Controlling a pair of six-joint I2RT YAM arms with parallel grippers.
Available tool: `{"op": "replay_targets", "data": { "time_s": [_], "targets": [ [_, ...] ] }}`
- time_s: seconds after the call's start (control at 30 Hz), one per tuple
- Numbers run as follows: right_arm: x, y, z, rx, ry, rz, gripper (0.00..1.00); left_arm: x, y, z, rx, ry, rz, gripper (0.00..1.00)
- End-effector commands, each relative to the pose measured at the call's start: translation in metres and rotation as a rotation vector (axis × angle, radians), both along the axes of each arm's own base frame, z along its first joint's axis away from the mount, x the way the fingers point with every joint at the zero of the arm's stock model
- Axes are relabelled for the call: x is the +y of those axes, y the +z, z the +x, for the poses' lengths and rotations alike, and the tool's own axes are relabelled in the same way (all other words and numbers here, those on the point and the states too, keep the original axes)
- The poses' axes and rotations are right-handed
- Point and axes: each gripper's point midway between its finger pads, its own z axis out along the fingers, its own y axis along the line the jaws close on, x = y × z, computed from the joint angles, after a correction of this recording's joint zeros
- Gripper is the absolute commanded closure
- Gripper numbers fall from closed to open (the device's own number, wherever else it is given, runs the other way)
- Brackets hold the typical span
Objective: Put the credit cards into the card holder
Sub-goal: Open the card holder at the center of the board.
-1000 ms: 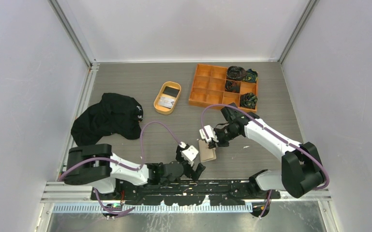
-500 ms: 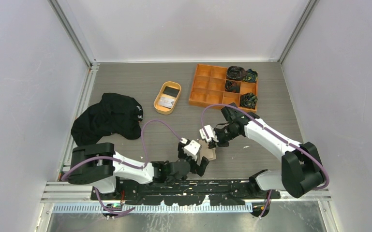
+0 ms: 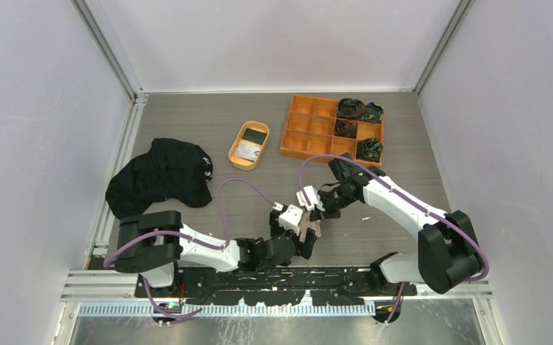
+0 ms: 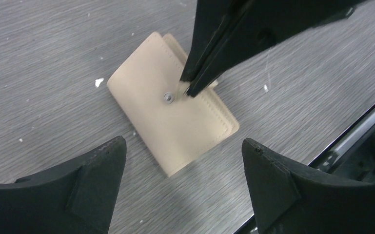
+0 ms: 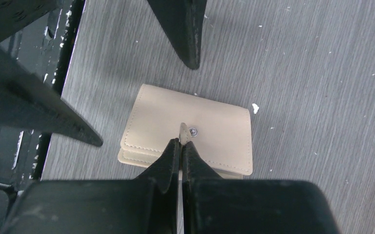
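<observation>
Your right fingers (image 4: 234, 34) are pinching the snap tab (image 4: 181, 87) of the card holder (image 4: 173, 124), which is lying closed on the surface (image 4: 39, 58) at the centre of the left wrist view, long axis upper left to lower right. Your left fingers (image 4: 83, 190) are standing wide open just below it.

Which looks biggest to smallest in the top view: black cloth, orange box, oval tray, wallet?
Black cloth and orange box: about alike, too close to rank.
Then the oval tray.
Wallet smallest, though partly covered.
</observation>
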Motion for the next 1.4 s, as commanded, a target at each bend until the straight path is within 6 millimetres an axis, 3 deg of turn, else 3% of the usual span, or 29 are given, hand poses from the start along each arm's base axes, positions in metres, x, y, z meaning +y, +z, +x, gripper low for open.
{"op": "replay_targets", "data": {
  "time_s": [0.0, 0.57, 0.7, 1.13, 1.27, 1.37],
  "targets": [
    [0.007, 0.008, 0.001, -0.002, 0.005, 0.044, 0.98, -0.012, 0.018, 0.008, 0.014, 0.092, -0.062, 0.12],
    [0.007, 0.009, 0.001, -0.002, 0.003, 0.043, 0.98, -0.012, -0.007, 0.021, -0.025, 0.226, 0.113, 0.15],
    [0.006, 0.010, 0.002, -0.004, 0.000, 0.044, 0.98, -0.002, -0.008, 0.022, -0.042, 0.236, 0.125, 0.25],
    [0.000, 0.012, 0.000, 0.004, 0.001, 0.054, 0.98, 0.031, 0.005, 0.025, -0.011, 0.199, -0.032, 0.77],
    [0.000, 0.012, -0.004, 0.021, 0.017, 0.062, 0.98, 0.033, 0.010, 0.027, -0.014, 0.164, -0.073, 0.77],
    [0.001, 0.012, -0.005, 0.029, 0.019, 0.064, 0.98, 0.025, 0.018, 0.017, -0.052, 0.041, -0.094, 0.67]
  ]
}}
